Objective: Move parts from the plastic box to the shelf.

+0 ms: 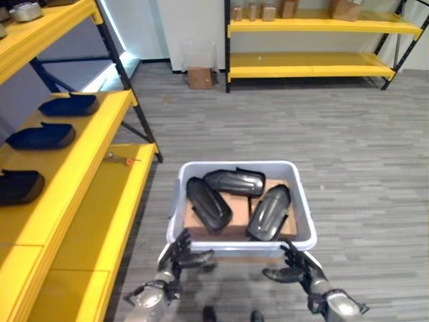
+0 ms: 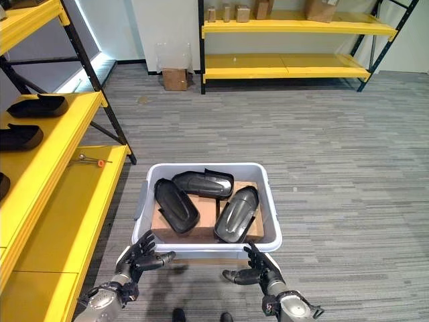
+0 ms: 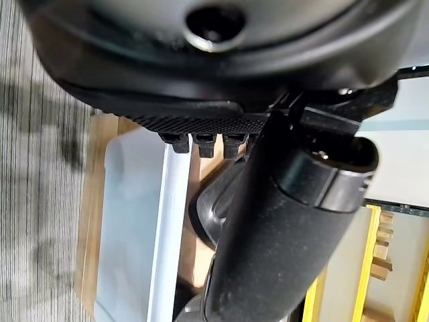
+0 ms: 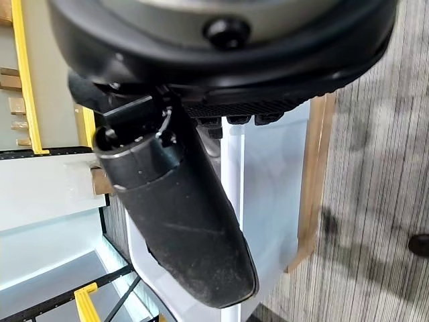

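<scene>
Both our hands hovered at the box's near rim, fingers loosely spread and grasping nothing: left hand (image 1: 175, 253) at the near-left corner, right hand (image 1: 293, 270) at the near-right. Just beyond them lay three dark parts in the box (image 1: 305, 225). Nearest our right hand was one part (image 1: 269, 211), its long axis running near-to-far; we judged that the easier pick. The shelf (image 1: 100, 221) stood to our left.
</scene>
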`<state>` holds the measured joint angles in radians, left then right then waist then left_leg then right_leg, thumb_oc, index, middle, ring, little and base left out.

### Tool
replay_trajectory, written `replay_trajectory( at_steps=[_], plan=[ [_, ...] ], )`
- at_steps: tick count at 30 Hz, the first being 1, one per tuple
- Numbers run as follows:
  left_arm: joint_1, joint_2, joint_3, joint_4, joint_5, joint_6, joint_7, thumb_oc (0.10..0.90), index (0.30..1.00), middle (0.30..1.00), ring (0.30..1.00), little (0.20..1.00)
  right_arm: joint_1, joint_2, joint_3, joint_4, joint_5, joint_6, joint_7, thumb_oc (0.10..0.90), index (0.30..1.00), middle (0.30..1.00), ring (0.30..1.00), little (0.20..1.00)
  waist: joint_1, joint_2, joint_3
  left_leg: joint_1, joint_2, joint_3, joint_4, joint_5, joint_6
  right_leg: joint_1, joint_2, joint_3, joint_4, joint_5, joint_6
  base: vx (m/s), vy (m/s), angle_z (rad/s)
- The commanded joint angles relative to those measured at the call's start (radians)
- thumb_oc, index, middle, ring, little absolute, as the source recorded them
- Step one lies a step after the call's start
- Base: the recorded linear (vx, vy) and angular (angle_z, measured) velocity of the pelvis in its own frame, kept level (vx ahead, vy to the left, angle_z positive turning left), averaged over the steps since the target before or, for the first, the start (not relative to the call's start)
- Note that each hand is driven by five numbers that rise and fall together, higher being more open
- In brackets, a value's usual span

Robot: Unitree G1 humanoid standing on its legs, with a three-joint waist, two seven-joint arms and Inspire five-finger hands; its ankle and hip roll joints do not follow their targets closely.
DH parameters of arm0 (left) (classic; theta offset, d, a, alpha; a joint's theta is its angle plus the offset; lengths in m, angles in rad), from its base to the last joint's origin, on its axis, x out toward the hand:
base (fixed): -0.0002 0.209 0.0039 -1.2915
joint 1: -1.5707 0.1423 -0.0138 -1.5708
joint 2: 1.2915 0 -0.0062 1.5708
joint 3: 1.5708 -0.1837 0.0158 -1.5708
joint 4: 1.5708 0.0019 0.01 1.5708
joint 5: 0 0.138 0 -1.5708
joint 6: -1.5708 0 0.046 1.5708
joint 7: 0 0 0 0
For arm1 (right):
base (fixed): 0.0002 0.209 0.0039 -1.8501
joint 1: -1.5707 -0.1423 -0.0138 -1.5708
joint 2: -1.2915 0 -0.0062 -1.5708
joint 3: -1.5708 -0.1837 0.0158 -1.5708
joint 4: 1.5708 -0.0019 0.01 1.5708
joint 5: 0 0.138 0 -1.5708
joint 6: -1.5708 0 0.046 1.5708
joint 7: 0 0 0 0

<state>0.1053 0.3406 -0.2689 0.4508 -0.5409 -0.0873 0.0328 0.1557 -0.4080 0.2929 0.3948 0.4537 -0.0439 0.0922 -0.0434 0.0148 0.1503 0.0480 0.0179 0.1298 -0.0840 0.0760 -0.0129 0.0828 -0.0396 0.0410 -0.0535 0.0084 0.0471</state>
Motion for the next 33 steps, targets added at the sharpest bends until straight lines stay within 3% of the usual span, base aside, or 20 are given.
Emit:
replay_trajectory(
  at_steps=[1,18,26,33],
  plan=[
    [-0.035,0.002,0.011,-0.061,0.022,-0.071,-0.021,0.9,1.0,1.0,1.0,1.0,-0.024,-0.029,0.005,-0.082,0.014,-0.069,0.011,0.9,1.0,1.0,1.0,1.0,0.024,-0.035,-0.087,-0.01,0.025,-0.011,-0.003,0.006,-0.037,-0.035,-0.022,-0.033,-0.003,0.076,0.065,0.04,0.064,-0.1],
    [-0.03,0.016,0.006,-0.097,0.017,-0.067,-0.025,0.9,1.0,1.0,1.0,1.0,-0.085,-0.026,0.04,-0.142,-0.027,-0.082,0.003,0.9,1.0,1.0,1.0,1.0,0.035,-0.028,-0.085,-0.012,-0.018,-0.01,-0.003,-0.032,-0.002,-0.05,-0.063,-0.021,0.009,0.079,0.097,0.02,0.052,-0.03],
    [-0.018,0.03,0.0,-0.151,-0.002,-0.066,-0.039,0.9,1.0,1.0,1.0,1.0,-0.213,-0.124,-0.055,-0.324,-0.09,-0.146,-0.066,0.9,1.0,1.0,1.0,1.0,0.047,-0.031,-0.009,-0.095,-0.015,-0.021,-0.003,-0.009,-0.004,-0.133,-0.071,-0.038,0.013,0.091,0.098,-0.07,-0.003,0.0],
    [-0.051,0.041,-0.039,-0.149,-0.015,-0.066,-0.038,0.9,1.0,1.0,1.0,1.0,-0.403,-0.207,-0.124,-0.273,-0.113,-0.173,-0.185,0.9,1.0,1.0,1.0,1.0,0.07,-0.032,0.061,-0.173,-0.014,-0.031,0.011,0.013,-0.008,-0.192,-0.075,-0.062,0.011,0.108,0.096,-0.07,-0.017,0.08]
  ],
)
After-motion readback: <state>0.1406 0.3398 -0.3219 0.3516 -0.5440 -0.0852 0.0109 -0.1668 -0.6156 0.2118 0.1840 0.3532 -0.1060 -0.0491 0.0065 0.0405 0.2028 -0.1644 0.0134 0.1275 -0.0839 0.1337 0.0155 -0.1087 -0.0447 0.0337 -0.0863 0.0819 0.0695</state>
